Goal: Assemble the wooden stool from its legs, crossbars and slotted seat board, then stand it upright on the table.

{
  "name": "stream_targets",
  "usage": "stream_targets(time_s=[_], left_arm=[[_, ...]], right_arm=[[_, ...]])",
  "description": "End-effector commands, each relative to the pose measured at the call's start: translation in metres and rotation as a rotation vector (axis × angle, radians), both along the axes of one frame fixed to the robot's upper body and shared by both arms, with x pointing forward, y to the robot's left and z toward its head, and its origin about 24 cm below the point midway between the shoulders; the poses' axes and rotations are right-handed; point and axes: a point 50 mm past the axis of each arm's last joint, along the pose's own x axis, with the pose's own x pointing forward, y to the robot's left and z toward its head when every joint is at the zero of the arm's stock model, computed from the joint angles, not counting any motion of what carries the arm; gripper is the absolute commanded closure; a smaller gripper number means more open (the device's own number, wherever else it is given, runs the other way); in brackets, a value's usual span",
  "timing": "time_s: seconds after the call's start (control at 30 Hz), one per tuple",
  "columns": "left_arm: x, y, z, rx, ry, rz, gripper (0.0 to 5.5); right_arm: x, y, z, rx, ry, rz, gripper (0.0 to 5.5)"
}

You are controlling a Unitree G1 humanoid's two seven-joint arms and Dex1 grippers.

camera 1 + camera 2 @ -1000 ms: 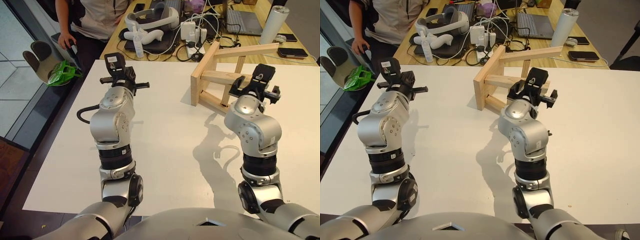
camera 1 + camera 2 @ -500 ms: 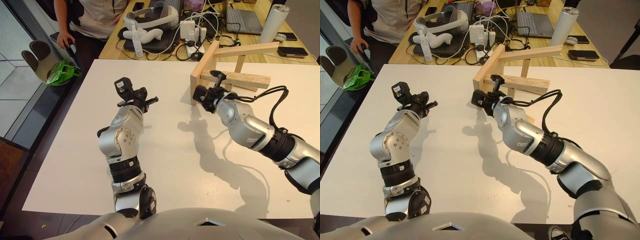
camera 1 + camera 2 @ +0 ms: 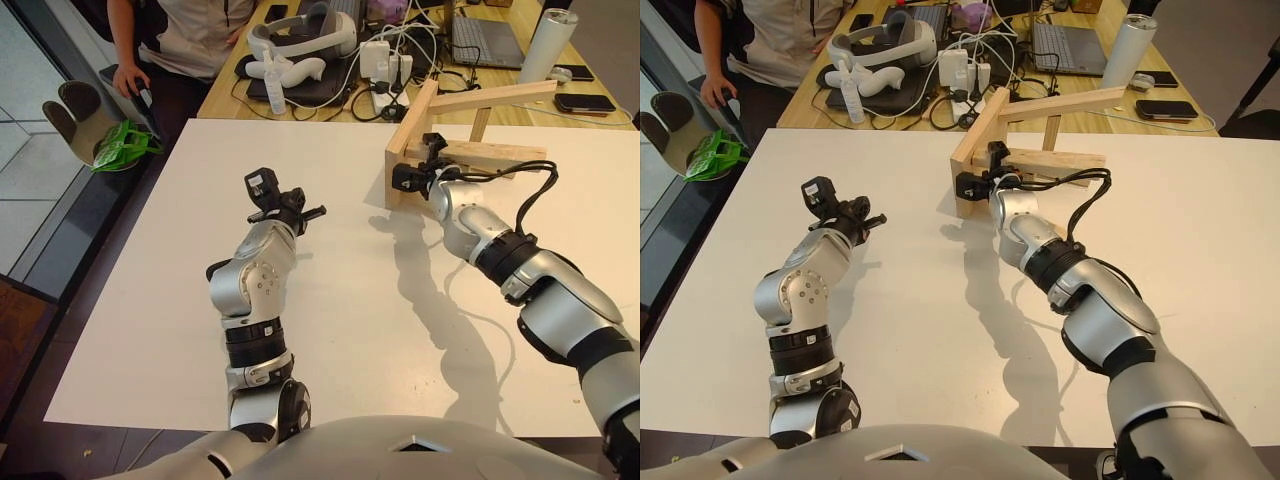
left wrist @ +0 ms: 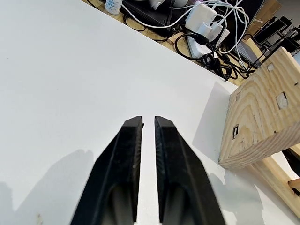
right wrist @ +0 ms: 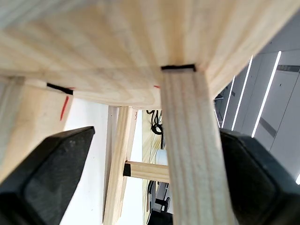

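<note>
One stool leg (image 5: 194, 154) between jaws of right gripper (image 3: 412, 176), jaws apart.

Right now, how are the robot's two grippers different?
The left gripper hangs over the bare white table, away from the stool; the right gripper is up against the stool. The left gripper's fingers are nearly together with nothing between them; the right gripper's fingers are spread wide with a stool leg between them. Both have two black fingers.
</note>
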Motion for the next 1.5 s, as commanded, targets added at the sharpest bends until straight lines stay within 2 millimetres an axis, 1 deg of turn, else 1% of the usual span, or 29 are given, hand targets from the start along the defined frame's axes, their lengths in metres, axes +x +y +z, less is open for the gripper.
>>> stream_targets(time_s=[0.03,0.1,0.17,0.27,0.4,0.5,0.6,0.67,0.73,0.83,0.9,0.97,1.03,1.1,1.13,1.2,1.23,1.33,1.4,1.5], left_arm=[[-0.004,-0.007,-0.009,-0.033,0.035,0.004,5.05],[-0.004,-0.006,-0.009,-0.029,0.035,0.005,5.05],[-0.004,-0.006,-0.009,-0.026,0.036,0.006,5.05],[-0.003,-0.005,-0.009,-0.021,0.038,0.009,5.05],[-0.003,-0.005,-0.009,-0.019,0.04,0.012,5.05],[-0.003,-0.005,-0.009,-0.019,0.042,0.013,5.05],[-0.003,-0.005,-0.01,-0.018,0.042,0.015,5.05],[-0.003,-0.005,-0.009,-0.016,0.042,0.015,5.05],[-0.003,-0.005,-0.01,-0.015,0.043,0.016,5.05],[-0.003,-0.005,-0.01,-0.015,0.045,0.017,5.05],[-0.003,-0.004,-0.01,-0.016,0.046,0.023,5.05],[-0.005,-0.003,-0.011,-0.02,0.048,0.033,5.05],[-0.005,-0.004,-0.012,-0.025,0.049,0.037,5.05],[-0.005,-0.005,-0.013,-0.03,0.05,0.036,5.05],[-0.005,-0.006,-0.013,-0.032,0.05,0.038,5.05],[-0.005,-0.006,-0.013,-0.037,0.05,0.043,5.05],[-0.005,-0.007,-0.013,-0.04,0.05,0.044,5.05],[-0.004,-0.009,-0.014,-0.05,0.05,0.045,5.05],[-0.004,-0.01,-0.014,-0.055,0.051,0.047,5.05],[-0.003,-0.014,-0.014,-0.062,0.052,0.038,5.05]], right_arm=[[0.0,0.0,0.003,0.09,0.016,0.014,1.83],[-0.003,0.001,0.0,0.189,0.089,0.021,2.16],[-0.006,0.005,0.004,0.276,0.111,0.052,2.4],[-0.01,0.008,0.009,0.389,0.145,0.07,2.4],[-0.013,0.01,0.012,0.493,0.178,0.078,3.12],[-0.015,0.011,0.014,0.531,0.185,0.082,3.63],[-0.016,0.013,0.017,0.559,0.186,0.092,4.07],[-0.017,0.014,0.018,0.563,0.193,0.103,4.48],[-0.02,0.017,0.017,0.509,0.191,0.144,4.85],[-0.025,0.019,0.015,0.376,0.186,0.206,4.85],[-0.025,0.022,0.022,0.268,0.144,0.258,4.53],[-0.019,0.023,0.033,0.111,0.056,0.255,4.08],[-0.023,0.033,0.041,0.059,0.075,0.289,3.74],[-0.028,0.041,0.045,0.044,0.076,0.309,3.27],[-0.028,0.043,0.047,0.02,0.038,0.302,3.21],[-0.027,0.042,0.046,-0.042,-0.002,0.276,2.83],[-0.027,0.04,0.045,-0.077,-0.012,0.26,2.72],[-0.028,0.034,0.039,-0.173,0.019,0.188,2.21],[-0.028,0.03,0.038,-0.194,0.047,0.144,1.81],[-0.024,0.026,0.04,-0.203,0.036,0.084,1.3]])
